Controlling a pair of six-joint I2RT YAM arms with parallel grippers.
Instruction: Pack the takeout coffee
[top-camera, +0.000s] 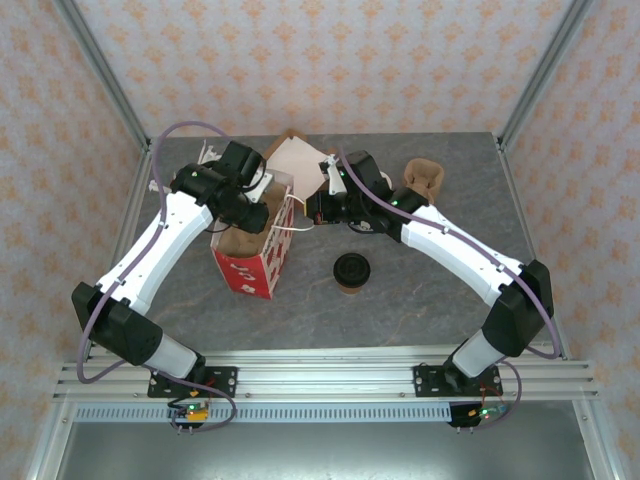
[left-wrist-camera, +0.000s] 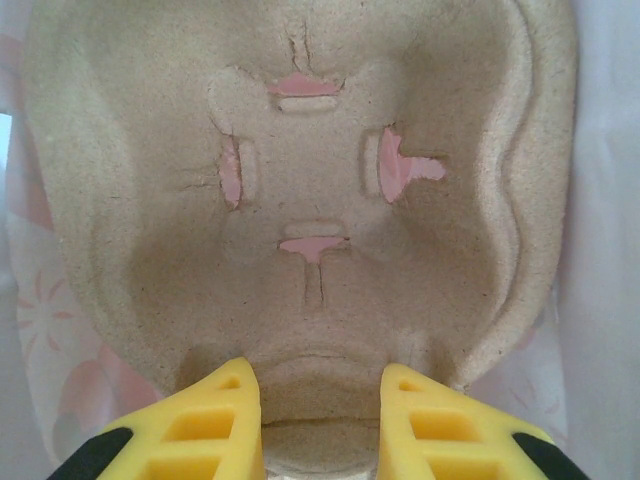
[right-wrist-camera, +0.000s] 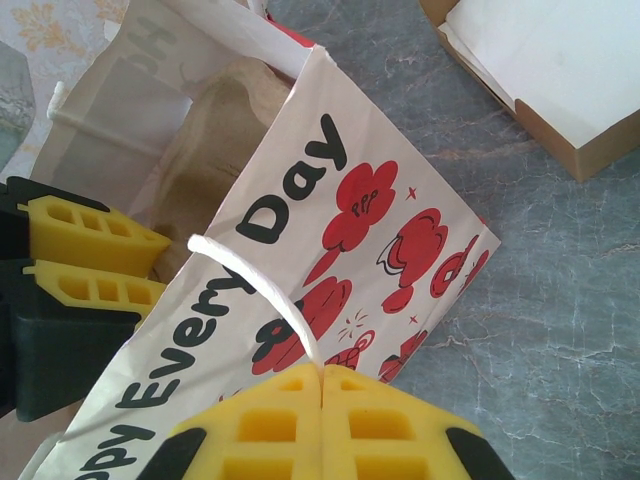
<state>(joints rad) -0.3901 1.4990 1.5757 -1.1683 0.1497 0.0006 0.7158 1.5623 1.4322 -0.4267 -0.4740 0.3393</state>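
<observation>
Two yellow fingers of the right gripper are pressed flat together, with no gap, pinching the white cord handle of the bag. The cord rises from the pinch in an arc and runs back to the bag's upper edge. The bag is white paper with red cartoon prints and black lettering. Its mouth is open toward the left arm, and it stands on the grey marbled table.

The left gripper is inside the bag mouth. Its fingers stand apart, one on each side of the near rim of a brown pulp tray that sits in the bag. I cannot tell whether they press on that rim. The tray's cup well faces the left wrist camera, with four slits showing pink through them. From the right wrist, the left fingers appear at the bag opening, just beside the tray's brown wall.

The coffee, a tan cup with a black lid, stands upright on the table outside the bag. It is to the right of the bag, nearer the arm bases than the right gripper, and nothing touches it.

Behind the bag lies an open cardboard box with a pale sheet in it. A second brown pulp piece sits at the far right, apart from the bag.
</observation>
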